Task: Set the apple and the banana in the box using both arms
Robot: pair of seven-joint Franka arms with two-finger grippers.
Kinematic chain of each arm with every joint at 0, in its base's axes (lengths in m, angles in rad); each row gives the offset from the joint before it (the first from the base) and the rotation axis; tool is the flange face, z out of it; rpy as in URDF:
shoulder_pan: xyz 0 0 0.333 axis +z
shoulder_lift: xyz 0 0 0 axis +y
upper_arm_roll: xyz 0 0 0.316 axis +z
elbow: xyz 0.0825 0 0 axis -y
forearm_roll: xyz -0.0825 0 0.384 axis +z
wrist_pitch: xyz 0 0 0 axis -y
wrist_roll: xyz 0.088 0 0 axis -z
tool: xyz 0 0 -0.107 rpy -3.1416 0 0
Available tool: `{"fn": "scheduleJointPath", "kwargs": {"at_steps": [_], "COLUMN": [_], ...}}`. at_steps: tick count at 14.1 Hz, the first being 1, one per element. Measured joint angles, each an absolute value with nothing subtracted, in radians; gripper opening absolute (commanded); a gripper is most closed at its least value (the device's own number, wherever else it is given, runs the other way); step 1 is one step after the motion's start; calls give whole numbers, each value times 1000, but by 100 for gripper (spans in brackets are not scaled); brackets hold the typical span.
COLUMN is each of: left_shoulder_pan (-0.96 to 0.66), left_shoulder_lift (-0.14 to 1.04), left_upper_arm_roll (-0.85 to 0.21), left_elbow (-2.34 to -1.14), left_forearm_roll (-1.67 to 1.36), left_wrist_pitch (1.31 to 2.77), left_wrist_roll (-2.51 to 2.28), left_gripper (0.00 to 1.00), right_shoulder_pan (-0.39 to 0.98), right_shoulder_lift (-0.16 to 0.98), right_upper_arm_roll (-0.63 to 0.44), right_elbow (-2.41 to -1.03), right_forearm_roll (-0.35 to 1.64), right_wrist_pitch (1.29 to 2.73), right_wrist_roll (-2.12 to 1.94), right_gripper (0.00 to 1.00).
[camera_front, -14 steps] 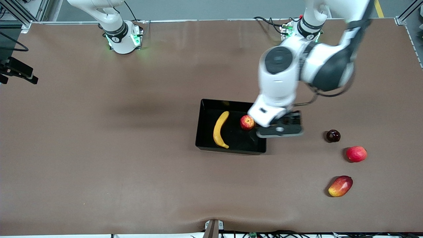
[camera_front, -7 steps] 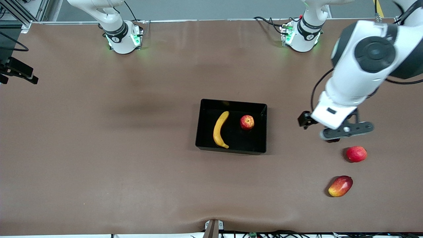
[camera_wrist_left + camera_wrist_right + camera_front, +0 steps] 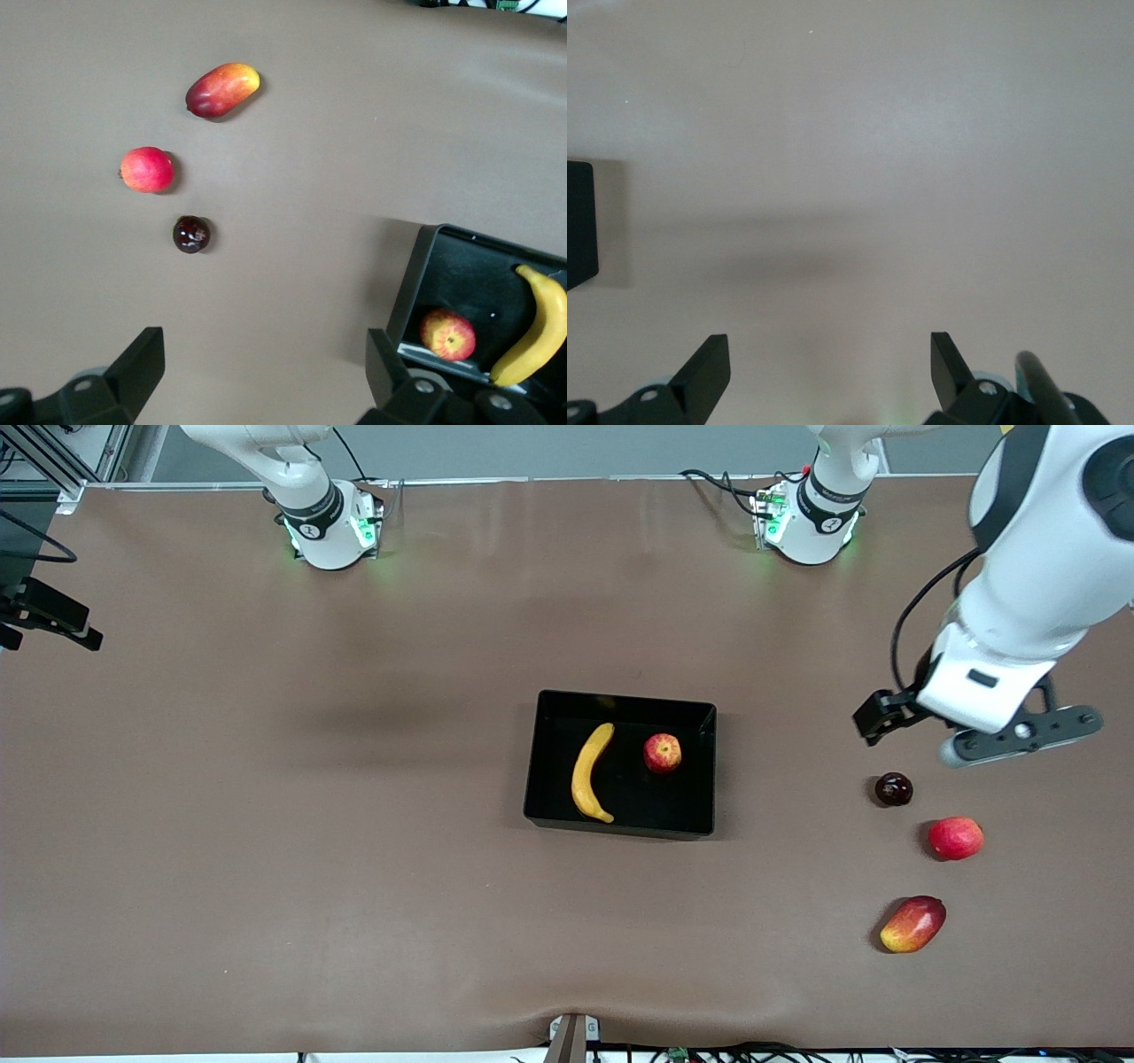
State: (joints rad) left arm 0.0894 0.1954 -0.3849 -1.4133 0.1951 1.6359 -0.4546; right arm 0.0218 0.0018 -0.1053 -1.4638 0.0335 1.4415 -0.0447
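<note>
Both target fruits look sorted: the curved yellow banana (image 3: 591,774) and the small red apple with yellow streaks (image 3: 663,753) lie side by side, not touching, inside the shallow black plastic box (image 3: 620,828) mid-table. The left gripper (image 3: 261,376) hangs wide and empty over bare table toward its own end, clear of the dark plum (image 3: 893,789), plain red fruit (image 3: 955,838) and mango (image 3: 913,924) there. The right gripper (image 3: 828,370) waits, fingers wide, holding nothing.

The table (image 3: 266,824) was covered in a matt brown sheet, smooth but for slight ripples at its camera-side edge. The box (image 3: 620,825) looked like glossy black plastic. The banana (image 3: 589,772) and apple (image 3: 663,753) had smooth, faintly shiny skins.
</note>
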Motion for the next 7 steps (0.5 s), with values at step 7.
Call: {"fn": "scheduleJointPath", "kwargs": {"at_steps": [7], "left_shoulder_pan": [2], "left_shoulder_lift": [3], "left_upper_arm_roll": [-160], "left_elbow": [-1613], "left_forearm_roll": [90], "left_wrist_pitch": [1639], "left_wrist_roll": [-295], "left_gripper": [100], "right_shoulder_pan": [22], "right_shoulder_lift": [2], "right_upper_arm_roll": [-105], "right_elbow": [-1464], "right_forearm_roll": [34], "right_wrist_pitch": [1441], "right_wrist_roll": [-45], "right_gripper": [100]}}
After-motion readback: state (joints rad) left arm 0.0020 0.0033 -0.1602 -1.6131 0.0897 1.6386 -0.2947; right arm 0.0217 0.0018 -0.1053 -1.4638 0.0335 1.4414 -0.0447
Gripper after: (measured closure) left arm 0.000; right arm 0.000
